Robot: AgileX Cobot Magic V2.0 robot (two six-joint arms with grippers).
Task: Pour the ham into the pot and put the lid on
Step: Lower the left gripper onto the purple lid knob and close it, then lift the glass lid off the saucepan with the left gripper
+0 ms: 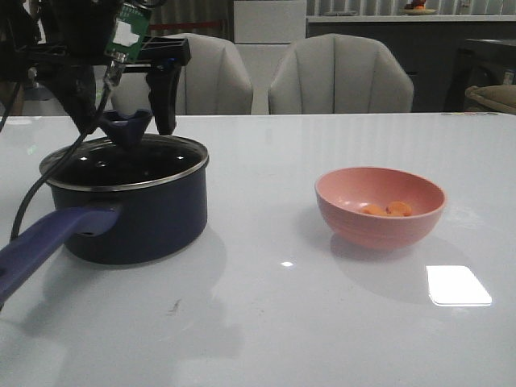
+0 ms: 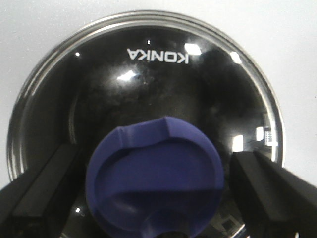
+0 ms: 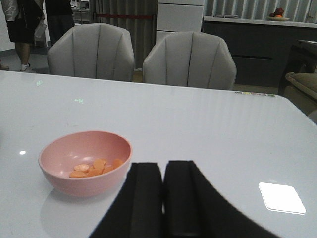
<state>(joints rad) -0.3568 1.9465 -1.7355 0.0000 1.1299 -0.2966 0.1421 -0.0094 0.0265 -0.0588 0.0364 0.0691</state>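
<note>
Left gripper (image 2: pixel 158 173): jaws spread wide, one finger on each side of the lid's knob, a gap showing on both sides; it grips nothing.
Left fingers (image 1: pixel 165 101): hanging above the pot, tips level with the knob.
Knob (image 2: pixel 154 179): flared, dark blue, upright at the lid's centre.
Lid (image 2: pixel 143 84): dark glass with a metal rim, marked KONKA, seated flat on the pot and covering its mouth.
Pot (image 1: pixel 141 214): dark navy saucepan on the table, well to the left of the pink bowl.
Pot handle (image 1: pixel 44 242): purple-blue, reaching toward the camera and leftward.
Right gripper (image 3: pixel 163 198): fingers pressed together, nothing between them, held back from the bowl.
Pink bowl (image 1: pixel 380 230): upright on the white table (image 1: pixel 266 322).
Ham (image 3: pixel 96 167): several orange slices lying in the bottom of the bowl, not in the pot.
Behind the bowl: two grey chairs (image 1: pixel 339 76) at the table's far edge.
</note>
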